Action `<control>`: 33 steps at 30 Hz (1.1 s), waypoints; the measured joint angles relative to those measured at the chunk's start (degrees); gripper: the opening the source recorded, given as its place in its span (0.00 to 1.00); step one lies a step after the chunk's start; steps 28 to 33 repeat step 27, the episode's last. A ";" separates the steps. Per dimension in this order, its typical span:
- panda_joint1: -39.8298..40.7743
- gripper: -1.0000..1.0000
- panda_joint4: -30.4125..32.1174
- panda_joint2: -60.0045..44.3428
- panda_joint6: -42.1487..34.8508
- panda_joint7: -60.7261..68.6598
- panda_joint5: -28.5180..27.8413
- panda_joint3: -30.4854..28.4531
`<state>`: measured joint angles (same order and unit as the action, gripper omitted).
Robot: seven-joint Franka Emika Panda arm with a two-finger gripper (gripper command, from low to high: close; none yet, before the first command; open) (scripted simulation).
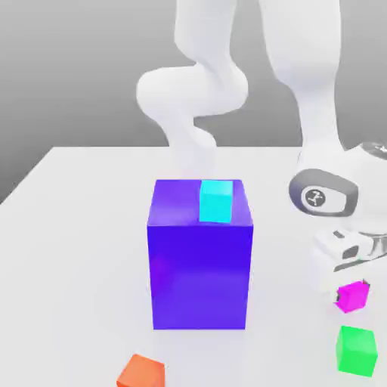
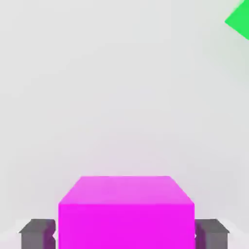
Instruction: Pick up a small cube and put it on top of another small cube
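On the white table (image 1: pixel 68 227) in the exterior view, a tall blue-violet block (image 1: pixel 200 261) stands as the landmark, with a small cyan cube (image 1: pixel 216 201) sitting on its top face toward the near edge. To the exterior view's right of the block, the white Panda arm bends down low, and its gripper (image 1: pixel 352 286) sits over a small magenta cube (image 1: pixel 352 296) resting on the table. A green cube (image 1: pixel 356 350) lies just nearer the camera than the magenta one, also right of the block. An orange cube (image 1: pixel 141 372) lies in front of the block, slightly to the exterior view's left.

In the hand view, the magenta cube (image 2: pixel 126 211) sits squarely between two dark grey fingers (image 2: pixel 36 233), which press against its opposite sides: the jaws are closed on it. A corner of the green cube (image 2: pixel 240 19) shows apart from the magenta cube.
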<state>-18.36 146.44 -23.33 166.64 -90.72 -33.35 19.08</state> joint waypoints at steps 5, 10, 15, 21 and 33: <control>2.37 0.00 0.64 2.15 -1.42 2.05 2.69 2.94; 8.45 0.00 2.79 9.06 -5.83 9.13 12.04 10.97; 13.14 0.00 -2.93 10.71 -13.16 14.91 17.49 11.65; 16.23 0.00 -12.36 5.95 -17.80 17.81 18.14 8.16; 13.89 1.00 -13.23 0.75 -13.92 14.75 13.68 4.78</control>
